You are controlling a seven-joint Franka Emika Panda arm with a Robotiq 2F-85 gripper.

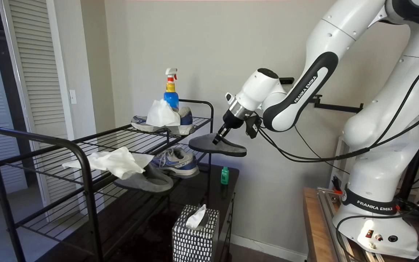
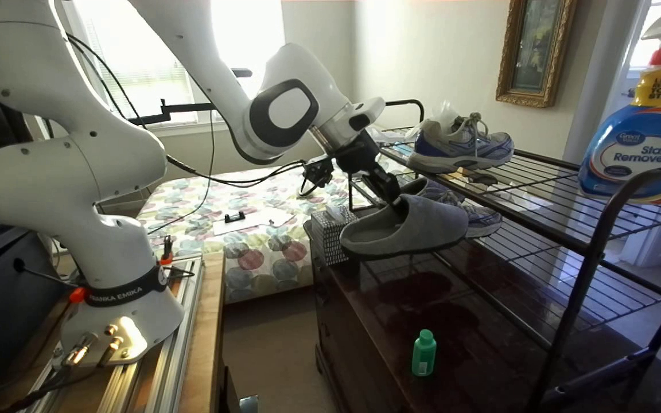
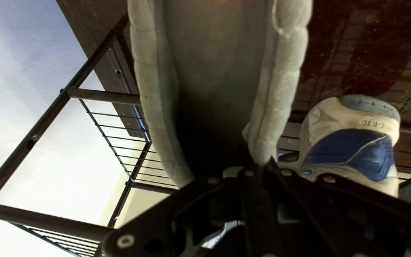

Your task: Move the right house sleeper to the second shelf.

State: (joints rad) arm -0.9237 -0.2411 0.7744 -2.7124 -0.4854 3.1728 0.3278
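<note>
Door: louvred, far left; only an exterior view has it
Bed: left of centre; only an exterior view has it, with a framed picture farther right
Other slipper: on the second shelf, just left of a sneaker; plain in an exterior view
Wrist view: looks into the held slipper; reads GRID on the sneaker's heel, too small to make out in both exterior views
Slipper look: grey; thin dark sole; pale padded rim; inside darkening toward the toe
Slipper place: in the air at the front of the rack; toe toward the rack, heel slightly lower; near the sneaker, touching or apart cannot be told
Gripper: jaws closed on the slipper, pinching it at the edge of its opening
Top shelf: front rail passes above the toe in an exterior view
Second-shelf room: wires run on rightward past the sneaker in an exterior view
Dresser: well below the slipper; green bottle stands near its edge
</note>
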